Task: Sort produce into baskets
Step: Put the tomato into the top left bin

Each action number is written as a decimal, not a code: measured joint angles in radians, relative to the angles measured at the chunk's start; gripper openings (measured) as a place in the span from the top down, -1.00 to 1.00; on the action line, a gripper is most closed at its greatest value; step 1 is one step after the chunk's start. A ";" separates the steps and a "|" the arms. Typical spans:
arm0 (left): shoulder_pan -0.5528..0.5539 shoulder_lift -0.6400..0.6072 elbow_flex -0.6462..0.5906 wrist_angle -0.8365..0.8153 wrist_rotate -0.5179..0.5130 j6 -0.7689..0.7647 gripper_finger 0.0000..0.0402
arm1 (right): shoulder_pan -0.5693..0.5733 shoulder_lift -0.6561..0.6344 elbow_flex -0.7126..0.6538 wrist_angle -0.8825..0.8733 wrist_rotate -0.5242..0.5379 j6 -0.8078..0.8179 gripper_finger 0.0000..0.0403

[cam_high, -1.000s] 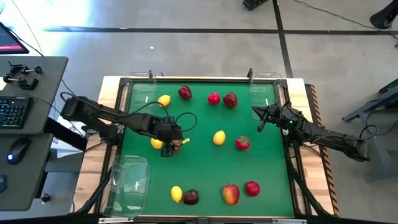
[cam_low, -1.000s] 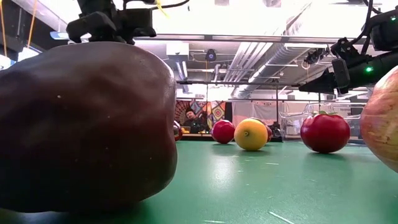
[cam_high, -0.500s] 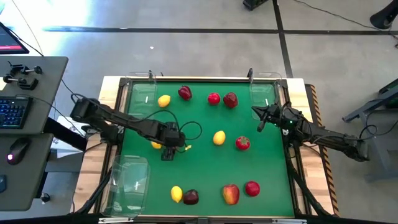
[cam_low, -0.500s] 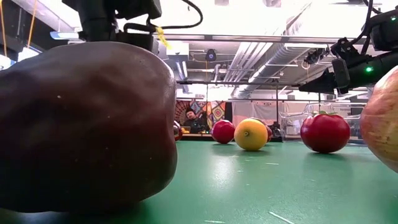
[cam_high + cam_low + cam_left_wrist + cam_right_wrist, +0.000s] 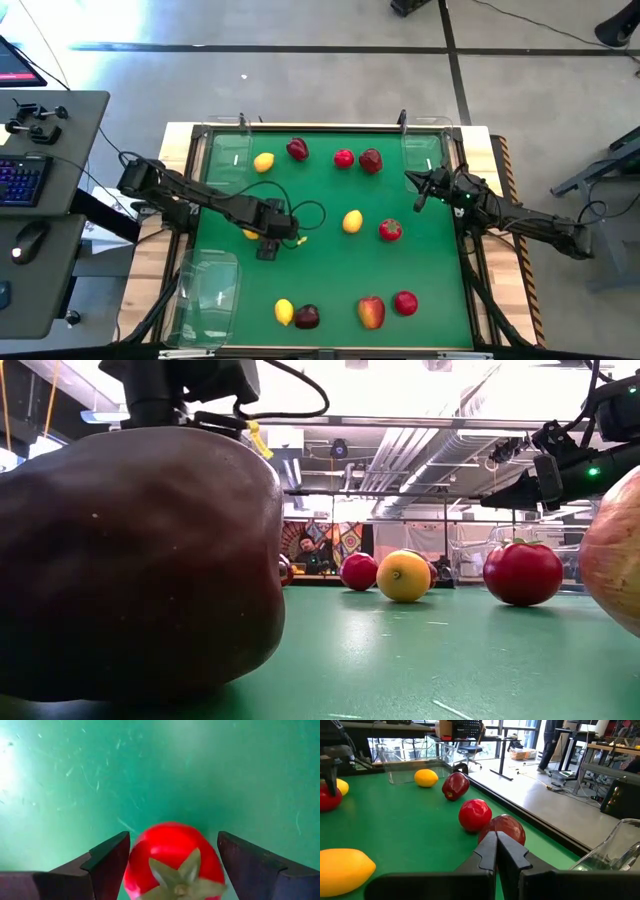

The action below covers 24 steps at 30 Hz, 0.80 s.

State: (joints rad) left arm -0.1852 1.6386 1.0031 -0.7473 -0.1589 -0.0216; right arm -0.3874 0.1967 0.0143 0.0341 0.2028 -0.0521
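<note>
The left pincer [image 5: 266, 244] hangs over the left-middle of the green desk [image 5: 330, 265], its fingers [image 5: 107, 860] spread wide on either side of a small red fruit [image 5: 172, 862]; whether they touch it cannot be told. A lemon [image 5: 250, 232] lies just beside it. The right pincer [image 5: 420, 196] waits fully closed and empty at the right edge, near a clear tray [image 5: 422, 152].
</note>
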 joint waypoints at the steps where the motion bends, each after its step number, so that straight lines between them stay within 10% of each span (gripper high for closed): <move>1: 0.000 0.000 0.000 -0.009 0.000 0.000 -0.44 | 0.000 0.000 0.000 0.000 0.000 0.000 1.00; 24: -0.002 -0.001 0.220 -0.292 -0.087 -0.079 -0.28 | 0.000 0.000 0.000 0.000 0.000 0.000 1.00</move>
State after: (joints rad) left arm -0.1875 1.6376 1.2227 -1.0391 -0.2463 -0.1003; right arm -0.3874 0.1967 0.0142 0.0338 0.2028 -0.0518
